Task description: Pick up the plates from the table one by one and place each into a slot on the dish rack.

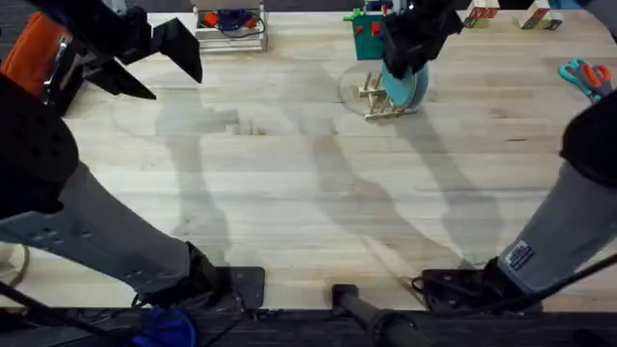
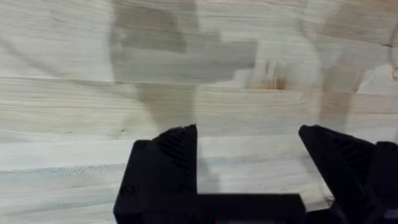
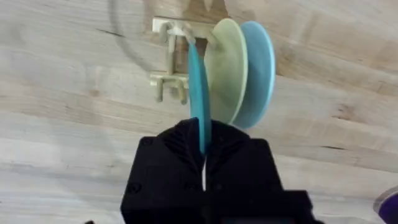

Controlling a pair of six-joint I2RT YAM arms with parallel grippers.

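Note:
My right gripper (image 3: 202,152) is shut on the rim of a turquoise-blue plate (image 3: 198,93), held on edge. The plate's far end reaches the pegs of the pale wooden dish rack (image 3: 166,57). A cream-green plate (image 3: 227,68) and a light blue plate (image 3: 260,65) stand upright in the rack beside it. From overhead, the right gripper (image 1: 405,60) hangs over the rack (image 1: 378,104) at the table's far middle, with a plate (image 1: 407,87) showing below it. My left gripper (image 1: 166,72) hovers open at the far left, and the left wrist view shows its fingers (image 2: 168,155) spread over bare table (image 2: 199,93).
A white wire basket (image 1: 231,27) with coloured items stands at the far edge, and a green object (image 1: 366,34) sits behind the rack. Teal and orange scissors (image 1: 586,75) lie at the right edge. Small boxes (image 1: 482,12) line the far right.

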